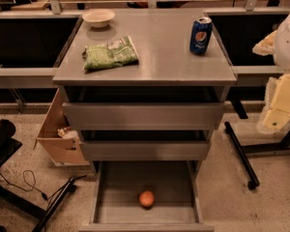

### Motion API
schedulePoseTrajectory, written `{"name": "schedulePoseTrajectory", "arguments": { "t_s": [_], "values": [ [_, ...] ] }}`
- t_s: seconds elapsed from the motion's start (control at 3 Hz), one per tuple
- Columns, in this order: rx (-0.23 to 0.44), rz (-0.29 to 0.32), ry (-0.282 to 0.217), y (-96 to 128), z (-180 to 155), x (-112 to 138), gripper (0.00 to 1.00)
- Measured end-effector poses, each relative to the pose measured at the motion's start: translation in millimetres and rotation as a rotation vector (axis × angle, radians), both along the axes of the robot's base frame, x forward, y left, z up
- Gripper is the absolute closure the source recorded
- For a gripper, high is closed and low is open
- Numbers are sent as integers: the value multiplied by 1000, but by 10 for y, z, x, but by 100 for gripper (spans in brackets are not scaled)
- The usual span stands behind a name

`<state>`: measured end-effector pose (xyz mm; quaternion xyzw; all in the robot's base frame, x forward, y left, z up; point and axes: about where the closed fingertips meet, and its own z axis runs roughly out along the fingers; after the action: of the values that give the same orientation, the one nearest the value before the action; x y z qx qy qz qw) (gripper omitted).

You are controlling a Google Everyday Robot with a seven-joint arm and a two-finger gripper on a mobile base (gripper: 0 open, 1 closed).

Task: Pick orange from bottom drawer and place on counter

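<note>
One orange (146,198) sits near the bottom drawer (130,178) lip; end effector (281,104) far right, grip unclear.

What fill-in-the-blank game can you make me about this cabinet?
1. The orange lies in the ____ drawer, which is open.
2. The bag on the counter is ____ in colour.
3. The can on the counter stands ____.
4. The gripper is at the picture's ____ edge, away from the orange.

Missing words: bottom; green; upright; right.
</note>
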<state>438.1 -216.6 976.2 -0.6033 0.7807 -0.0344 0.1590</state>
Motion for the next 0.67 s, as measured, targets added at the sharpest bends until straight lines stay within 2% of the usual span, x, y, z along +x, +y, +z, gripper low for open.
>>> {"name": "schedulePoseTrajectory", "arguments": {
  "t_s": [0.33, 0.67],
  "values": [
    [0, 0, 0, 0, 0, 0, 0],
    [33, -13, -18, 44, -190, 8, 0]
  ]
}}
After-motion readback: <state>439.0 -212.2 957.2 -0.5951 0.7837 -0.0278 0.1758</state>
